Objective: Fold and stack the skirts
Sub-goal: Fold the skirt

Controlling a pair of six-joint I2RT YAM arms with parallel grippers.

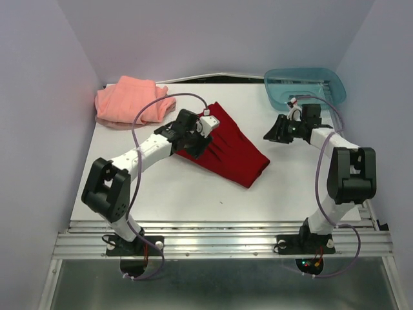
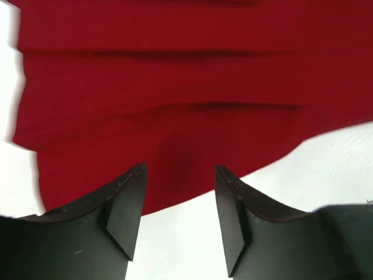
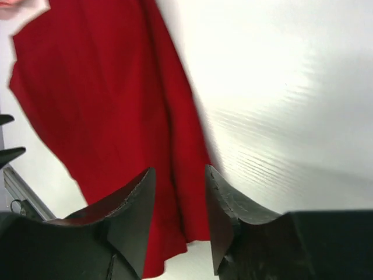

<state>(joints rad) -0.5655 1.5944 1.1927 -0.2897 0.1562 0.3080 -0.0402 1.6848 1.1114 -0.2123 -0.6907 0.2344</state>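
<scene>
Left wrist view is showing the left pincer (image 2: 179, 175) hanging wide open, jaws spread with nothing clamped between them, right at the edge of the red skirt (image 2: 175, 87). Can't tell from here whether the tips are touching the cloth or just hovering over it. From the top camera that same pincer is sitting at the skirt's left side, so I'm guessing it's lining up to pinch that edge.

The right pincer (image 3: 180, 170) is released too and isn't holding anything. It's hovering out to the right, between the red skirt and the teal tray (image 1: 304, 87), clear of the cloth.

Progress-wise, I'm reading this as early days. The red skirt is lying spread out in a fan-ish wedge in the middle of the tabletop (image 1: 193, 190), pleats showing. Whether it's got a fold in it already, I honestly can't say, but it isn't looking like a finished neat packet. The pink skirt (image 1: 126, 100) is sitting rumpled in the far left corner, well apart from the red one, and looking folded. Nothing is stacked yet, so both the red skirt's folding and the stacking are looking like work to come.
</scene>
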